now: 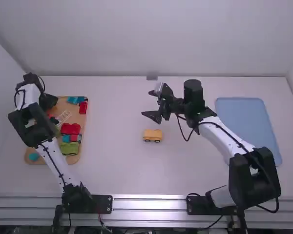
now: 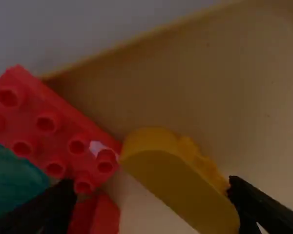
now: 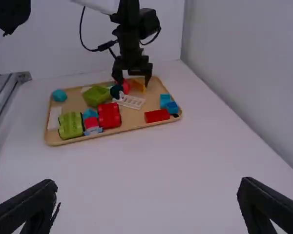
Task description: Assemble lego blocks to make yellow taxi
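Over the wooden tray (image 1: 81, 122) at the table's left side, my left gripper (image 1: 50, 101) points down into it. In the left wrist view a yellow block (image 2: 183, 187) with a rounded end lies tilted in the tray, between the spread fingers of my left gripper (image 2: 151, 207). It touches or nearly touches a red studded block (image 2: 49, 122). My right gripper (image 1: 149, 103) is held above the middle of the table, open with nothing between its fingers; in the right wrist view the right gripper (image 3: 147, 195) faces the tray. The yellow-orange wheeled base (image 1: 153, 135) stands on the table, nearer the camera.
Red, green and blue blocks fill much of the tray, among them a red one (image 1: 71, 128), a green one (image 1: 70, 148) and a white grille-like piece (image 3: 131, 101). A blue mat (image 1: 249, 122) lies at the right, beyond the right arm. A wall rises behind the table.
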### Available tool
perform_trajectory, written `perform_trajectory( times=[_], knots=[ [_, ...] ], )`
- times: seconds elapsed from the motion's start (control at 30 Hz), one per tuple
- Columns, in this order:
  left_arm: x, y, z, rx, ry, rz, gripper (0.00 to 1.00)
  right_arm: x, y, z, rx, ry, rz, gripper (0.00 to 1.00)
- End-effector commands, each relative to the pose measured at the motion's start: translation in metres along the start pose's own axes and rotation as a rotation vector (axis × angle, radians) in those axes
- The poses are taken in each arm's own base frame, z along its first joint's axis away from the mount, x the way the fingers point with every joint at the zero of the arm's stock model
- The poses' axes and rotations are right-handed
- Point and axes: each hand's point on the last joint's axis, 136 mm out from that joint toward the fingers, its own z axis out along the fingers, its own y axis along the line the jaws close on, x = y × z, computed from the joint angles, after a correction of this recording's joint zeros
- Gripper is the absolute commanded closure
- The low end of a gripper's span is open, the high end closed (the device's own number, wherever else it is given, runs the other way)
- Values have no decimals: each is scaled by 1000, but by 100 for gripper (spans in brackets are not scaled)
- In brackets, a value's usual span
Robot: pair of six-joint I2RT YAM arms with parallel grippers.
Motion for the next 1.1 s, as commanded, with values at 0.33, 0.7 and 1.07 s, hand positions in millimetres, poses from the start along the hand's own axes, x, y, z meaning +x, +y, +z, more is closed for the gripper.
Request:
perform_trajectory(
  times=[0.33,0.7,1.07],
  knots=[
    [2,-11,10,62,35,-181,34,-17,1,-3,-1,-20,-28,1],
    [2,-18,9,119,72,-263,36,-18,1,-3,0,-22,-36,1],
    [3,-21,9,133,88,-303,45,-16,2,-3,-2,-17,-29,1]
  ],
)
